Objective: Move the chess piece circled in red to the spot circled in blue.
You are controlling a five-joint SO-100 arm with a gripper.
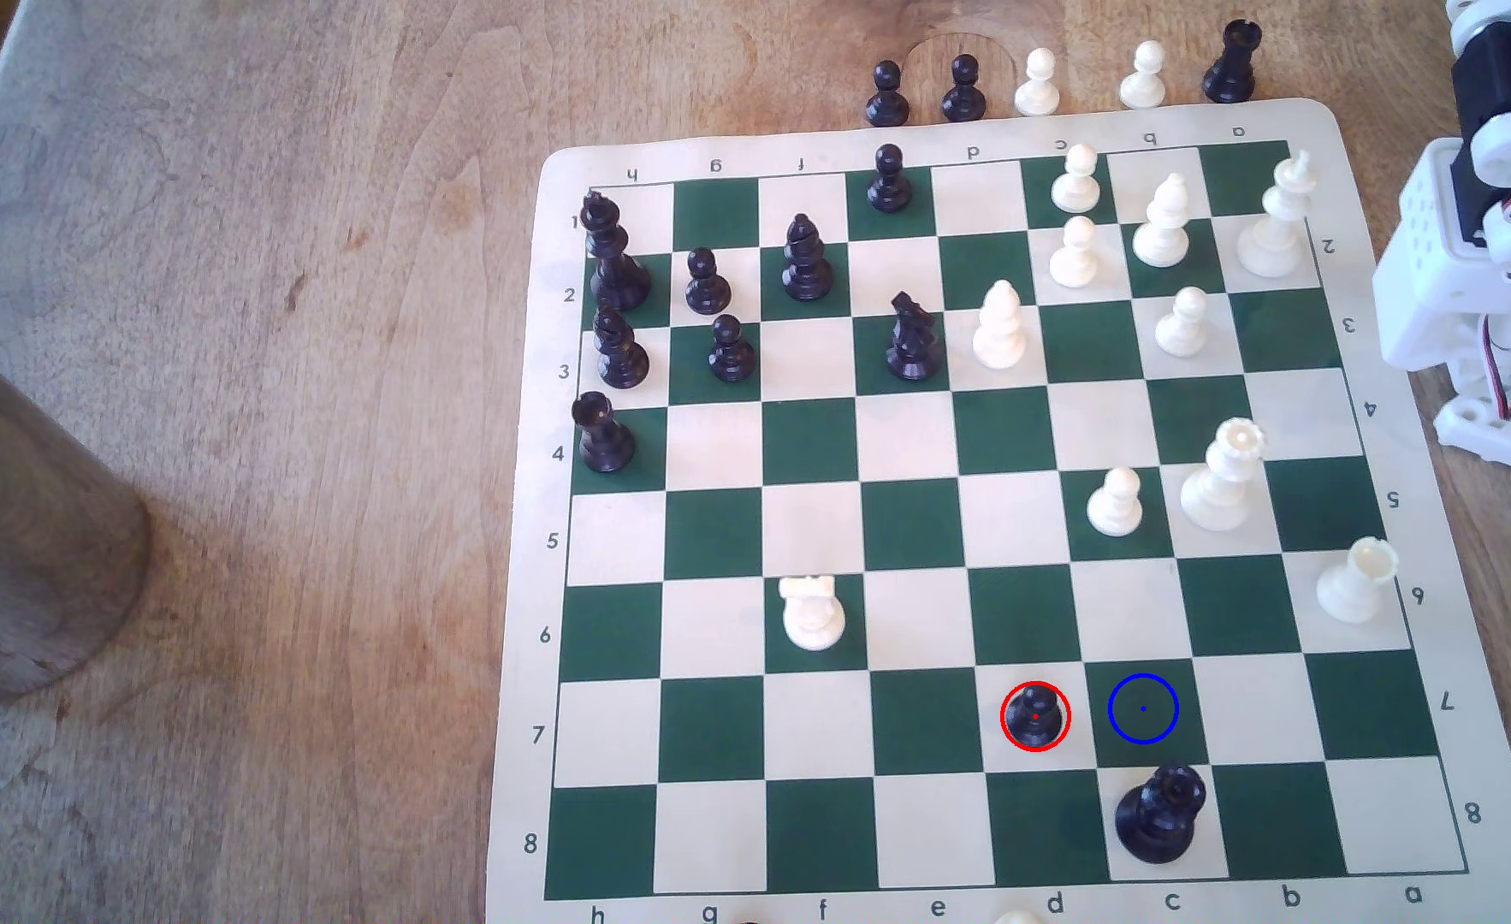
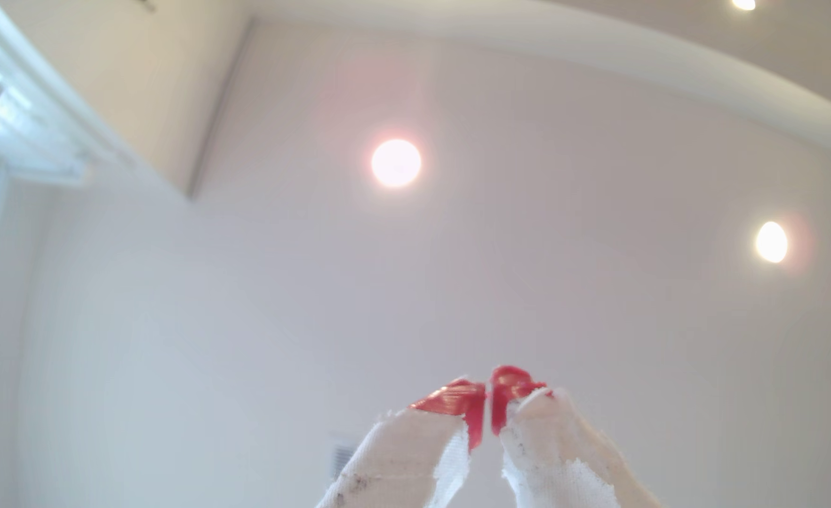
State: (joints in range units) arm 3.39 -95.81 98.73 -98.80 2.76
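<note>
The chess piece circled in red (image 1: 1035,713), a small black pawn, stands upright on a cream square in row 7 near the board's front edge. Just to the exterior view's right of it lies the spot circled in blue (image 1: 1143,708), a bare dark green square. In the wrist view my gripper (image 2: 488,391) points up at the ceiling, its red-tipped, white-wrapped fingers (image 2: 457,398) pressed together with nothing between them. The arm's white body (image 1: 1499,249) sits folded at the exterior view's right edge, far from the pawn.
A tall black piece (image 1: 1161,813) stands just in front of the blue spot. A white rook (image 1: 812,611) is in row 6; white pieces crowd the far right, black ones the far left. Several captured pieces (image 1: 1036,84) line the board's far edge. A wooden cylinder (image 1: 14,533) stands left.
</note>
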